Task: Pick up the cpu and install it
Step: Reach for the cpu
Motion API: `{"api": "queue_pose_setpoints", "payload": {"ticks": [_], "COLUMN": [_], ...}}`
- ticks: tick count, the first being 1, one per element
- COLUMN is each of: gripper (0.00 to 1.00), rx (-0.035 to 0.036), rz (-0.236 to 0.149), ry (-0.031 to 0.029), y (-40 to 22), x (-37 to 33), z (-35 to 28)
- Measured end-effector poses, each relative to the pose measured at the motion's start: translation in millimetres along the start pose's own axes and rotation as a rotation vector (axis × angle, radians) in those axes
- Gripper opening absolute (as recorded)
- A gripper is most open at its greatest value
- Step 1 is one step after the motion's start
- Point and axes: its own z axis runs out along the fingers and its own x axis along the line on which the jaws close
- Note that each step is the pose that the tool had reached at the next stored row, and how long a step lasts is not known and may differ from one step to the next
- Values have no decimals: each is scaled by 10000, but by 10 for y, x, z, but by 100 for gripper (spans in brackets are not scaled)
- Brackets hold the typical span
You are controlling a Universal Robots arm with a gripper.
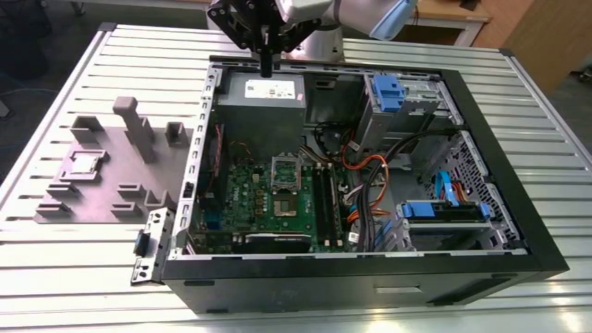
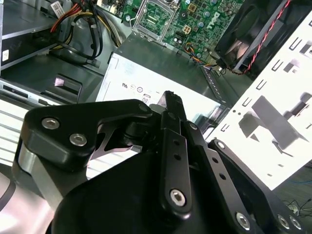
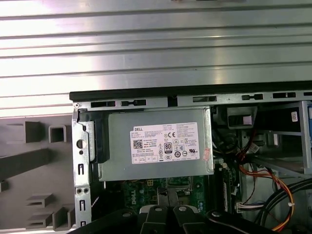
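The cpu [image 1: 83, 164], a small silver-grey square chip, lies in a recess of the grey-purple moulded plate [image 1: 102, 201] at the exterior view's left, outside the computer case [image 1: 370, 277]. My gripper [image 1: 266, 69] hangs high over the back edge of the case, above the grey power supply [image 1: 263, 104], far from the cpu. Its black fingers [image 2: 171, 100] are pressed together with nothing between them. On the green board [image 1: 268, 201] the bare socket [image 1: 285, 170] sits with its metal frame; the second wrist view shows the socket [image 2: 153, 14] past the power supply.
The case lies open on a ribbed metal table [image 1: 536, 111]. Inside are blue drive brackets [image 1: 389, 90], orange and black cables [image 1: 370, 173] and a fan [image 2: 253, 34]. Upright blocks [image 1: 134, 125] rise from the plate beside the case wall [image 1: 199, 152].
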Motion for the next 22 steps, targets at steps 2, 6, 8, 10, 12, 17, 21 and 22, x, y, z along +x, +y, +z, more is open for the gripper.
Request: {"api": "queue_pose_setpoints", "payload": {"ticks": [2, 6, 8, 10, 12, 17, 21, 22], "gripper": [11, 11, 11, 11, 11, 11, 11, 11], "rx": [0, 0, -1, 0, 2, 1, 1, 1], "rz": [0, -1, 0, 0, -1, 0, -1, -2], "ry": [0, 0, -1, 0, 1, 0, 1, 1], "y": [0, -3, -5, -6, -7, -8, -10, -10], "x": [9, 43, 62, 78, 89, 110, 125, 128], "z": [0, 0, 1, 1, 1, 3, 4, 5]}}
